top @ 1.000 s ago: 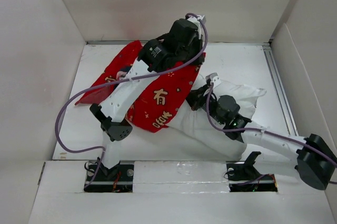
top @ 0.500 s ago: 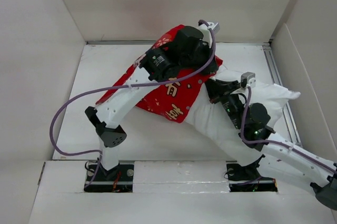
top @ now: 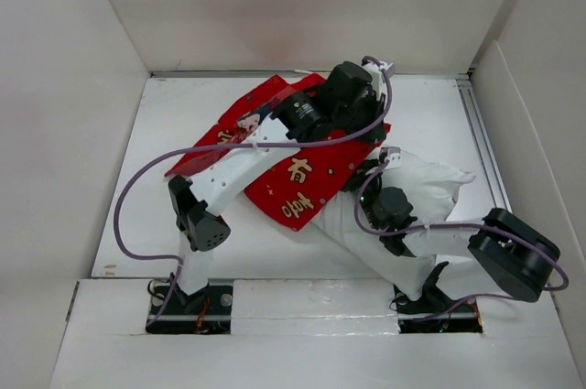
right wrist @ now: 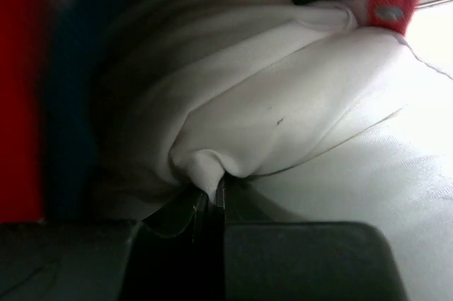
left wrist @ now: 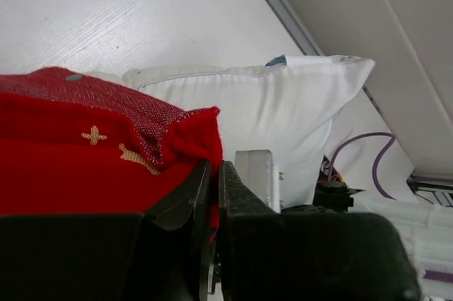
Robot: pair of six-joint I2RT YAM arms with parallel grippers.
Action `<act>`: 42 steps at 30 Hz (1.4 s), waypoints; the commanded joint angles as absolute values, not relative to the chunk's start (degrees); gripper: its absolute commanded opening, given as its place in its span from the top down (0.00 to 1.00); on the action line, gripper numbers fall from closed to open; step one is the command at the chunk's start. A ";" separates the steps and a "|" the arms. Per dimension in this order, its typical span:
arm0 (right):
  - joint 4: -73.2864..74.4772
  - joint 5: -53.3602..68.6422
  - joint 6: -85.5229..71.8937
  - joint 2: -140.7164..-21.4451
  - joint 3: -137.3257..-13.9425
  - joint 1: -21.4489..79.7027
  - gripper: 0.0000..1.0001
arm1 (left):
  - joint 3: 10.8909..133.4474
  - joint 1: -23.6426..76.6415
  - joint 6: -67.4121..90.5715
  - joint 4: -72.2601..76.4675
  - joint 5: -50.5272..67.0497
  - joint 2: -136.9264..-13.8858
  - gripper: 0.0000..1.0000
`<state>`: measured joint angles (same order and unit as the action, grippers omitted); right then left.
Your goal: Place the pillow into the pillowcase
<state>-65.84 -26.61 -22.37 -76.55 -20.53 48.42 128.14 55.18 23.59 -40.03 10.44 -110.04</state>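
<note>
At the centre of the top view, the red pillowcase [top: 307, 178] spreads over the white table [top: 174, 133], its right edge overlapping the white pillow [top: 426, 183] lying right of centre. The left gripper [left wrist: 214, 170] is clamped on the pillowcase's edge. The right gripper [right wrist: 211, 200] pinches a fold of the pillow.

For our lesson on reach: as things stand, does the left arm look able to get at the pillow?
Probably yes, but not freely: the left gripper is shut on the pillowcase edge. The pillow lies just beyond it, nothing between; it would have to let go first.
</note>
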 commanded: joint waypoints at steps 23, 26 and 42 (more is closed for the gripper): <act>-17.22 -41.21 -25.91 -60.40 -36.96 51.06 0.00 | 118.50 46.60 32.34 -24.37 19.51 -110.23 1.00; 10.13 -42.71 -34.69 -52.93 -44.09 51.06 0.00 | 115.66 43.86 31.56 -23.73 19.51 -108.63 1.00; 11.67 -26.55 -41.32 -56.02 -31.82 50.55 0.00 | 122.60 45.08 30.76 -25.83 20.22 -107.49 1.00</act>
